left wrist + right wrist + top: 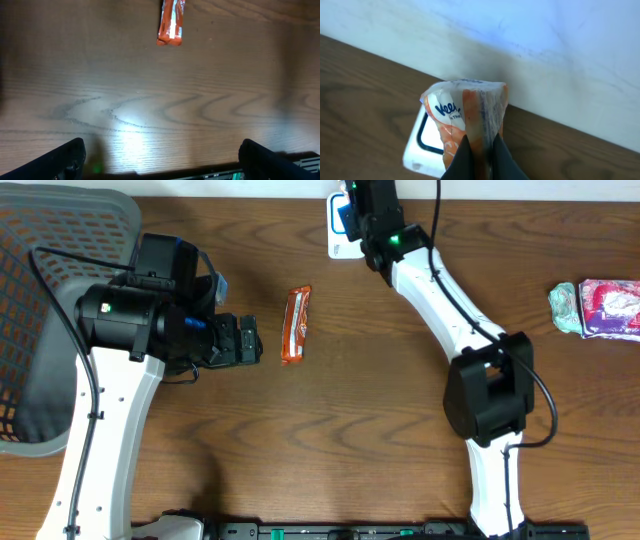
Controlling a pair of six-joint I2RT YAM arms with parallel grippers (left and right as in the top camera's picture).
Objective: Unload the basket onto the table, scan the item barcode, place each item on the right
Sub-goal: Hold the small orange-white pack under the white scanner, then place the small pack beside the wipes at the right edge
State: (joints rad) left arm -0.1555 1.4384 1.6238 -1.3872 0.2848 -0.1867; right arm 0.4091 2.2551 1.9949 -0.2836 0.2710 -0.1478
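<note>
My right gripper (481, 142) is shut on a soft white and orange tissue packet (465, 107), pinching it at its lower edge. The packet hangs just above a white scanner (417, 150) with a blue-rimmed window, at the table's far edge by the wall. From overhead the right gripper (358, 210) sits over the scanner (336, 244), and the held packet is mostly hidden under the arm. My left gripper (250, 340) is open and holds nothing, high over the wood. An orange snack bar (296, 325) lies just right of it, also in the left wrist view (171, 22).
A grey mesh basket (40, 300) stands at the far left. Two more packets, one pink and white (610, 308) and one teal (565, 305), lie at the far right edge. The wall runs close behind the scanner.
</note>
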